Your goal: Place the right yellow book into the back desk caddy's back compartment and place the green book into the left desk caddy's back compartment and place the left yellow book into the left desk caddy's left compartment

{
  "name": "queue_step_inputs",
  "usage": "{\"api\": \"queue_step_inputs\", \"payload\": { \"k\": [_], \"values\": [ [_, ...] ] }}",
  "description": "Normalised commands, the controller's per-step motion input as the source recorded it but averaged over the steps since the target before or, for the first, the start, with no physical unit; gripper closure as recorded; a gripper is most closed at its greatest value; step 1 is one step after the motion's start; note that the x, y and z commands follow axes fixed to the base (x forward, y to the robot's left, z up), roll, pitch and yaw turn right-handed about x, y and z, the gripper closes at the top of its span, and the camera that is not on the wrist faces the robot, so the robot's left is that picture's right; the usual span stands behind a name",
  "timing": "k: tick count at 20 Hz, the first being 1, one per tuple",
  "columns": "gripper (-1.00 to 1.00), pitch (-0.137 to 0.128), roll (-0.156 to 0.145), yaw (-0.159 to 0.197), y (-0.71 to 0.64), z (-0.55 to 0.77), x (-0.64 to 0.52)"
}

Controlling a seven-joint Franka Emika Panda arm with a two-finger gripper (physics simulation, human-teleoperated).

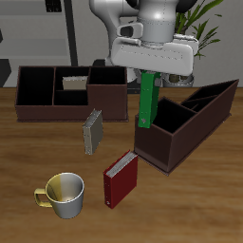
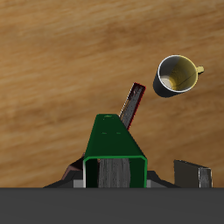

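My gripper is shut on the top of the green book, which hangs upright just beside the rim of the left desk caddy, at its end nearest the back desk caddy. In the wrist view the green book runs straight out from the gripper. The right yellow book lies inside a compartment of the back desk caddy. The left yellow book stands upright on the table before that caddy, and its edge shows in the wrist view.
A red book stands tilted near the table's front, also seen from the wrist. A yellow-and-white mug sits close to the front edge; the wrist view shows the mug from above.
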Motion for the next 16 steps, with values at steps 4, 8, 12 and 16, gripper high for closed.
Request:
{"api": "queue_step_inputs", "payload": {
  "k": [4, 8, 12, 16],
  "values": [
    [1.00, -0.012, -0.100, -0.164, -0.37, 0.30, -0.55],
    [1.00, -0.054, 0.004, -0.089, -0.08, 0.12, -0.79],
    [1.00, -0.100, 0.048, -0.020, 0.23, 0.01, -0.94],
    [1.00, 0.000, 0.053, -0.036, 0.33, -0.12, -0.77]
  ]
}}
